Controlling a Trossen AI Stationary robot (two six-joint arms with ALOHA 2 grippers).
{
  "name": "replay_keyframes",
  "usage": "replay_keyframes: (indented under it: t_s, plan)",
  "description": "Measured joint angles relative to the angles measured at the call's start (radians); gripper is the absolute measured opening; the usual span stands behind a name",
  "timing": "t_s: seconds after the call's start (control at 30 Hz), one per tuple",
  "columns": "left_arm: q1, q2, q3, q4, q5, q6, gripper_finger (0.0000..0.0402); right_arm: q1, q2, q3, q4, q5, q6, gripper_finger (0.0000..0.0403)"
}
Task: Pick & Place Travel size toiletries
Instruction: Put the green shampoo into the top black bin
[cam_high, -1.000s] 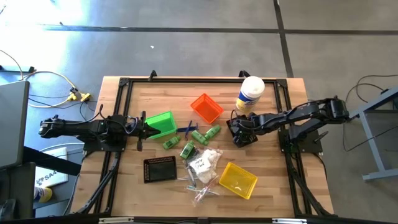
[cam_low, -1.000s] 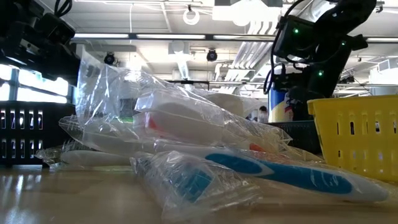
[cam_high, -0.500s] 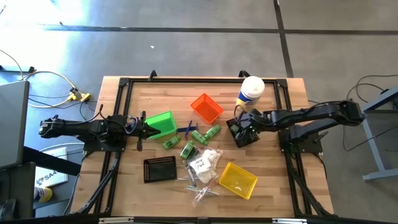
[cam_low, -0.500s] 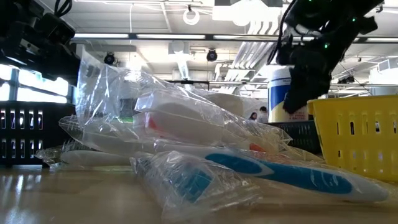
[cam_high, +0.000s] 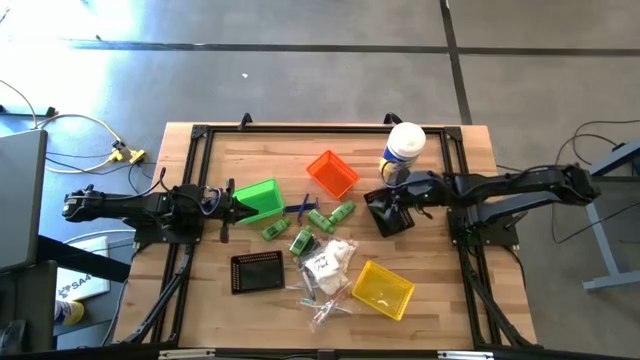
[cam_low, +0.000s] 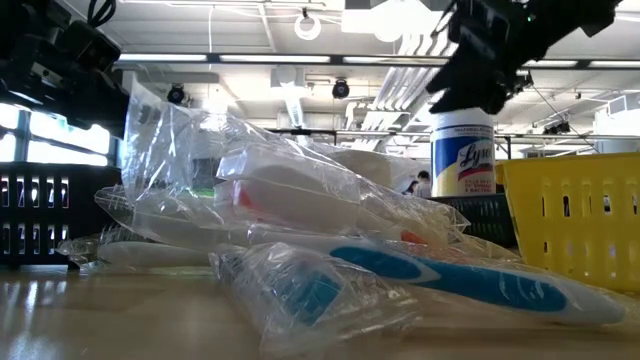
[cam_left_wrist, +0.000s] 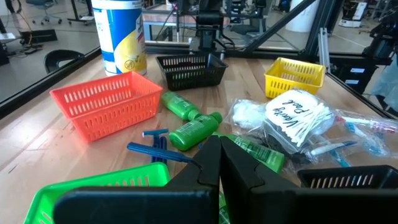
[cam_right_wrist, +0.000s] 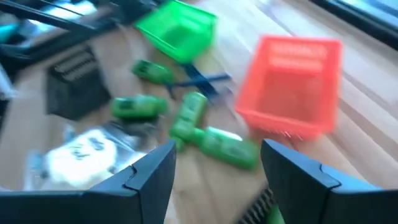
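The travel size toiletries lie loose in the middle of the table: green mini bottles (cam_high: 330, 215) (cam_right_wrist: 214, 144), a white packet (cam_high: 330, 260) (cam_left_wrist: 292, 115), clear-wrapped sticks (cam_high: 325, 305) (cam_low: 440, 275) and a thin blue piece (cam_high: 298, 208). My right gripper (cam_high: 385, 200) (cam_right_wrist: 217, 149) hangs open in the air above a black bin (cam_high: 395, 220), to the right of the pile, with nothing between its fingers. My left gripper (cam_high: 228, 205) (cam_left_wrist: 219, 163) waits shut at the table's left, beside the green bin (cam_high: 260, 200).
An orange bin (cam_high: 332, 173) stands behind the pile, a yellow bin (cam_high: 383, 288) at the near right and a second black bin (cam_high: 257, 270) at the near left. A tall white-lidded canister (cam_high: 403, 150) stands at the far right, just behind my right gripper.
My right gripper has risen from just over the black bin on the right to well above it, past the canister's top in the low view. It has tipped from pointing steeply down to a shallower slant, and stayed open.
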Motion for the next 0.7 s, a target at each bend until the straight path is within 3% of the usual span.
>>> replay_keyframes:
  t_s: [0.13, 0.47, 0.7]
  plan:
    - [0.000, 0.000, 0.000, 0.000, -0.001, 0.000, 0.0000, 0.024, 0.000, 0.000, 0.057, -0.021, -0.031, 0.0205]
    - [0.000, 0.000, 0.000, 0.000, -0.002, 0.000, 0.0000, 0.037, 0.000, 0.000, 0.174, -0.060, -0.091, 0.0098]
    - [0.000, 0.000, 0.000, 0.000, -0.005, 0.000, 0.0000, 0.038, 0.001, 0.000, 0.235, -0.125, -0.185, 0.0056]
